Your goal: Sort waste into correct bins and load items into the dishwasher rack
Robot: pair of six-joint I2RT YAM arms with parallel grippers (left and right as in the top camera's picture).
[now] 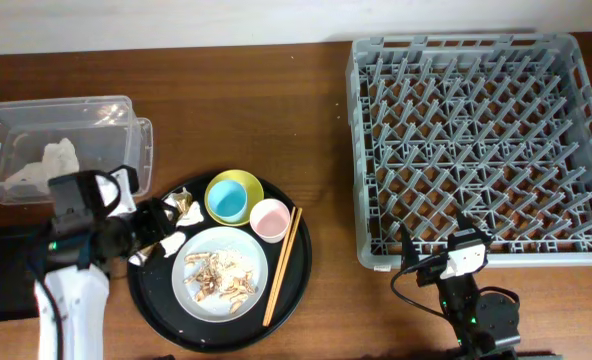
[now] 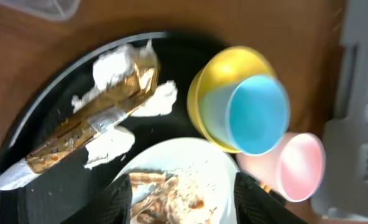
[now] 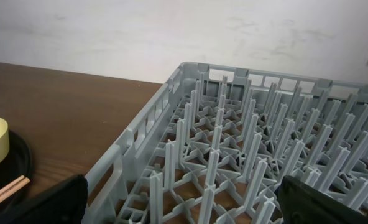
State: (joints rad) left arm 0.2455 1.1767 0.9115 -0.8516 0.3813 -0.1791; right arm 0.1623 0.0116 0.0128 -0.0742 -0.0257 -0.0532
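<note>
Rack right, tray centre, tub left.
One dishwasher rack, pegs up. One round black tray carries one plate of food scraps, one yellow bowl (blue cup nested inside), one pink cup, two chopsticks and tissues with gold wrapper. One clear container holds one tissue. Left gripper is spread above the tray; right gripper is spread at the rack's wall.

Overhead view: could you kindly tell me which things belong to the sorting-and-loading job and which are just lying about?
Job: tissues with gold wrapper, food scraps, clear container, yellow bowl, blue cup, pink cup, plate, chopsticks, dishwasher rack.
Lying about: round black tray, table.
</note>
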